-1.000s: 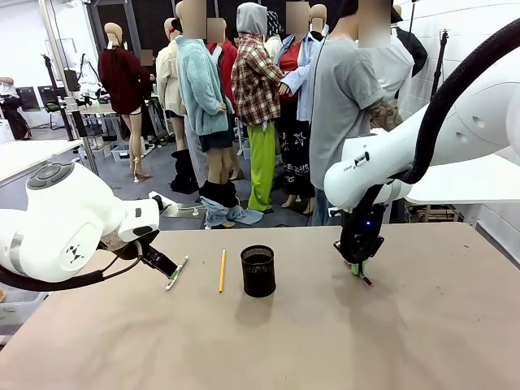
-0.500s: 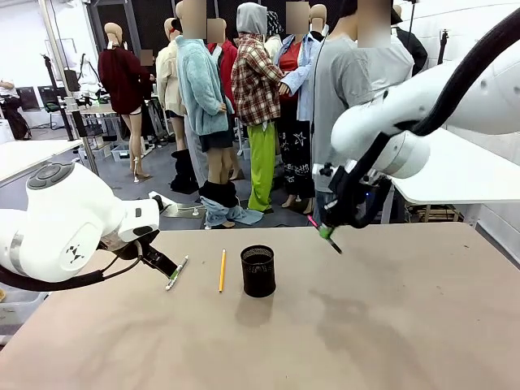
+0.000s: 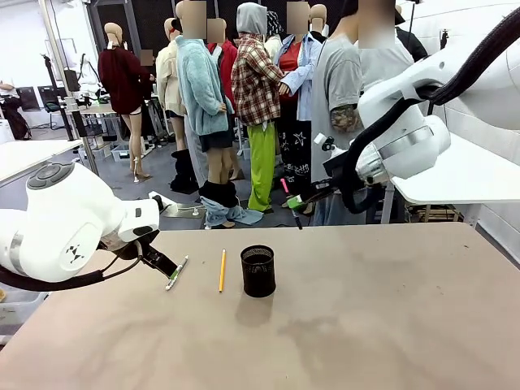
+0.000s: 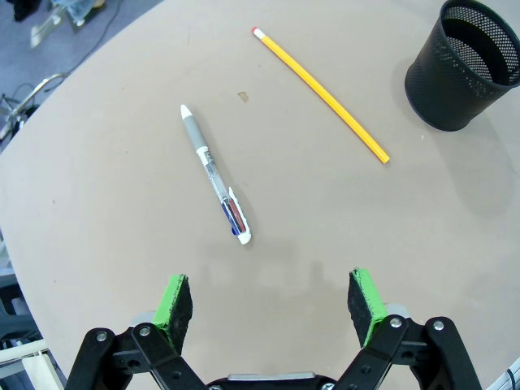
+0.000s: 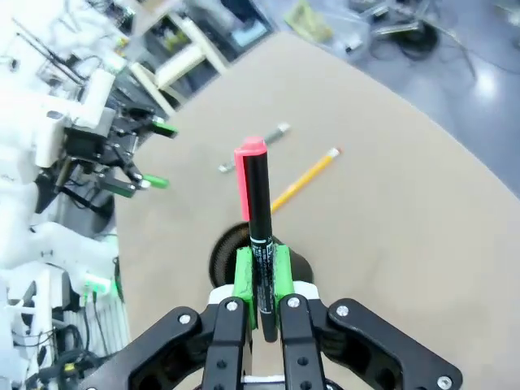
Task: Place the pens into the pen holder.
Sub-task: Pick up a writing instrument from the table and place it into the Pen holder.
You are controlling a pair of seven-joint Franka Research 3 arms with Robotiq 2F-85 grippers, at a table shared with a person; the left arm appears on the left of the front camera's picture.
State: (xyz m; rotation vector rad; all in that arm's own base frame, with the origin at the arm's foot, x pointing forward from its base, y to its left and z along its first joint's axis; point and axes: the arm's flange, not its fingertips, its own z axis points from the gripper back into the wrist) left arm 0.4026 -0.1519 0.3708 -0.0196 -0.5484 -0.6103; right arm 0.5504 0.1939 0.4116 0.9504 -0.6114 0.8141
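Note:
The black mesh pen holder (image 3: pixel 258 270) stands mid-table. A yellow pencil (image 3: pixel 222 270) lies just left of it, and a white pen (image 3: pixel 176 273) lies farther left. My left gripper (image 3: pixel 161 263) hovers low by the white pen, open, with nothing between its fingers. In the left wrist view the white pen (image 4: pixel 215 175) lies ahead of the open left gripper (image 4: pixel 270 296), with the pencil (image 4: pixel 321 93) and holder (image 4: pixel 467 65) beyond. My right gripper (image 3: pixel 299 203) is raised above and right of the holder, shut on a dark pen with a red end (image 3: pixel 291 203). That dark pen (image 5: pixel 258 203) stands up between the green pads (image 5: pixel 242 276), not yet over the holder (image 5: pixel 221 253).
A person in a grey shirt (image 3: pixel 345 97) stands at the far side behind the right arm. The brown table (image 3: pixel 390 325) is bare on its right half and front. Another table (image 3: pixel 463 175) lies at the right.
My right arm has lifted the dark pen off the table at the right and carried it up and left, toward the holder. The left arm, pencil and white pen have not moved.

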